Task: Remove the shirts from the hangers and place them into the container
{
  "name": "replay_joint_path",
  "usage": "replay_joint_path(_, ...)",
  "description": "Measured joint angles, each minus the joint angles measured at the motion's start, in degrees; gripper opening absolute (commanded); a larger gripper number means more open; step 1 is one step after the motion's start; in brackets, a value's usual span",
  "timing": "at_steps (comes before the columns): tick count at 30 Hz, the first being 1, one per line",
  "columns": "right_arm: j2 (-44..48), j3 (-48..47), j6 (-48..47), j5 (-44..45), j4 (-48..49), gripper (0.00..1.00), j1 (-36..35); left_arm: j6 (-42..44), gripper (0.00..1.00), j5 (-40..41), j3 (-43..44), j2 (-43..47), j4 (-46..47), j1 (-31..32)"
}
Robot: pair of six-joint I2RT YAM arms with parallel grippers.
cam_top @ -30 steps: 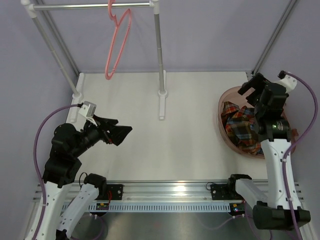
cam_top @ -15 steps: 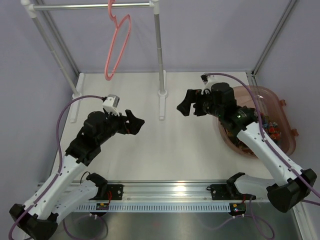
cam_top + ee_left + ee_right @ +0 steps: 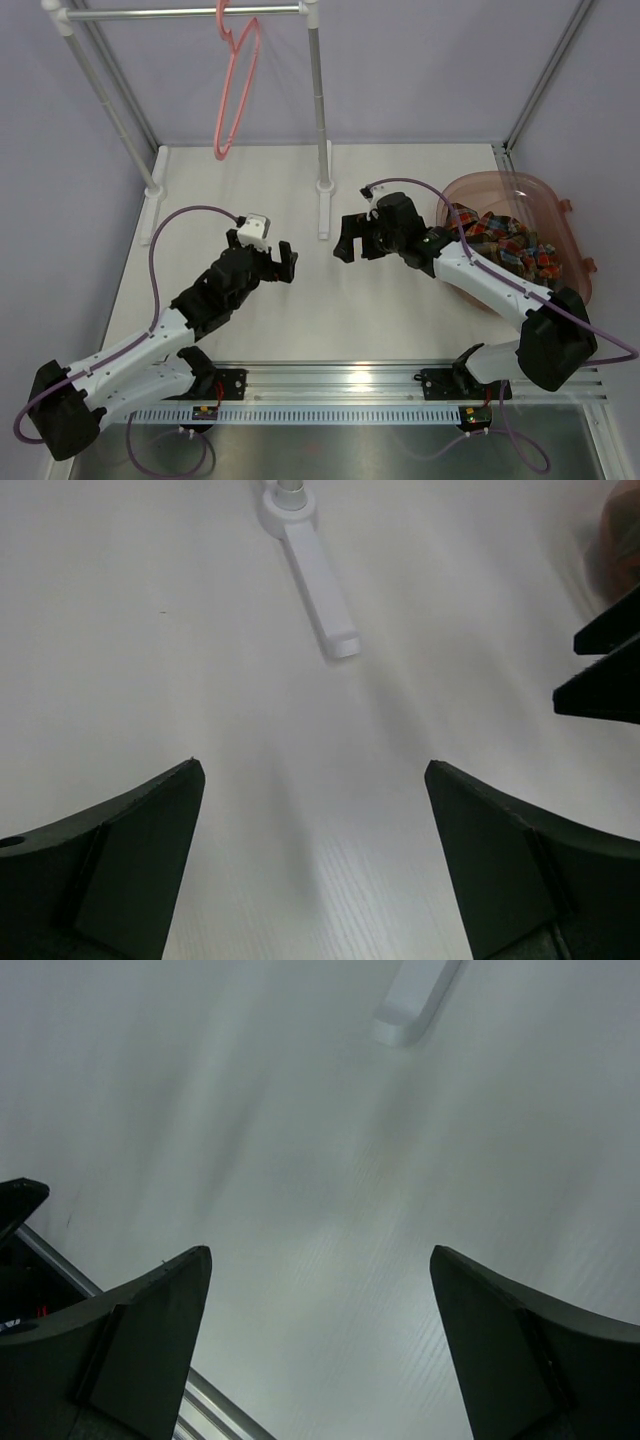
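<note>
The plaid shirt lies crumpled inside the pinkish-red container at the right of the table. The pink hanger hangs bare from the rack's top rail at the back. My left gripper stands open over the bare white table, nothing between its fingers. My right gripper is open too and holds nothing. It points left, away from the container, and faces the left gripper across a small gap. In the left wrist view the right gripper's dark fingers show at the right edge.
The white-and-metal rack stands at the back, its right post rising from a white foot just beyond both grippers. A metal rail runs along the near edge. Grey walls close in the sides.
Both arms have swung in to the middle of the table. The right gripper left its place over the container and moved left; the left gripper reached forward and right. Both stayed open.
</note>
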State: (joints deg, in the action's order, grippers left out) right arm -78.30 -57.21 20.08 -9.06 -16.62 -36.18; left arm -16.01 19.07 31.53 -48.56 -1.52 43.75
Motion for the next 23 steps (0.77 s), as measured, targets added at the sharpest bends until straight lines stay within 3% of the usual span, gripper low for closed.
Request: replay_joint_path(23, -0.2, 3.9, 0.0, 0.9, 7.0, 0.99, -0.4, 1.2, 0.99, 5.7, -1.2, -0.3, 3.8, 0.4)
